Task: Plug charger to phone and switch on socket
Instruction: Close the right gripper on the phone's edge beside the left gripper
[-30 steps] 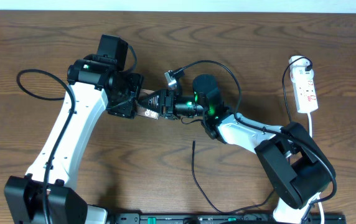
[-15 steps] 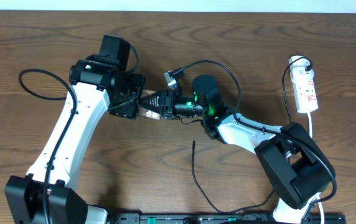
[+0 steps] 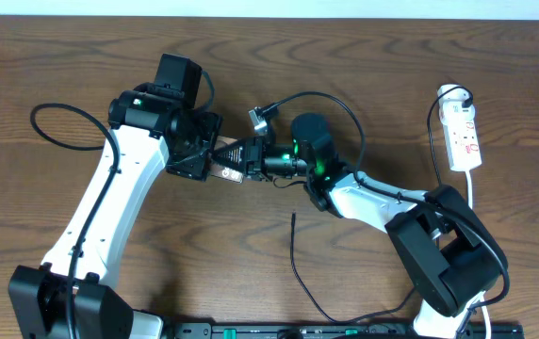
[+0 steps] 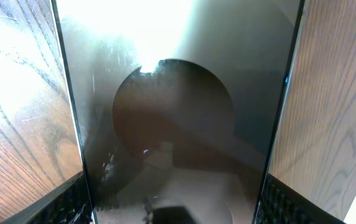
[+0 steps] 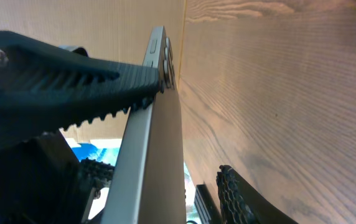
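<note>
In the left wrist view, the phone [image 4: 178, 112] is seen close up, filling the middle of the frame. Its dark glassy face carries a large round circle mark and a bright glare near the top. The textured pads of the left gripper [image 4: 178, 208] are pressed against the phone's two long edges at the bottom corners, so this claw is clamped on the phone. The wooden table [image 4: 333, 93] is seen on either side.

In the right wrist view, the phone is shown edge-on, with its side buttons and raised camera rings visible. One toothed finger [image 5: 60, 68] of the right gripper [image 5: 192, 123] is laid against the phone near its top. The other finger [image 5: 240, 196] is kept apart from the opposite face, with a gap left between. The jaws are thus spread around the phone and not closed on it.

In the overhead view, the two grippers are met nose to nose at the middle of the table, with the phone held between them.

The charger [image 3: 295, 259] is left on the table nearer the front edge, well apart from the phone. Its plug tip is pointed toward the grippers, and nothing is gripping it.

The socket [image 3: 464, 135] is placed at the far right of the table, well apart from both grippers, with a black plug [image 3: 460, 94] seated at its far end. The position of its switches cannot be told.
</note>
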{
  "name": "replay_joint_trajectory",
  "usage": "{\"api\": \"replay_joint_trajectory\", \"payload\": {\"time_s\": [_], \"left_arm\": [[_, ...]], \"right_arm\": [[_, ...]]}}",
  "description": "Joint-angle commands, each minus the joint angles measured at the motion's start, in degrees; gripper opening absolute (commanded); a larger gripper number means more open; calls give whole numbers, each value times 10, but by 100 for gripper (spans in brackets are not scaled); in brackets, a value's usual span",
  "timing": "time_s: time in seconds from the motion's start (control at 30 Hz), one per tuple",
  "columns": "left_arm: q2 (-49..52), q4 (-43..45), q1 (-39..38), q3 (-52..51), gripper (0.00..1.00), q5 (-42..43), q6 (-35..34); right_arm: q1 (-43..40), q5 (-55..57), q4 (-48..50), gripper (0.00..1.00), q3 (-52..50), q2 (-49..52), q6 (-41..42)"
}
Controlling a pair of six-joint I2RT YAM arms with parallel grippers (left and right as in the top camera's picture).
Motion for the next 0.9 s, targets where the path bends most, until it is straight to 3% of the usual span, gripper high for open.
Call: {"api": "replay_joint_trajectory", "payload": {"time_s": [0.0, 0.87], "left_arm": [[-2, 1, -2, 5, 8, -7, -5], [-2, 1, -2, 5, 7, -8, -4]], "right_arm": [[13, -2, 1, 35, 7, 1, 4], [15, -4, 11, 24, 7, 1, 4]]}}
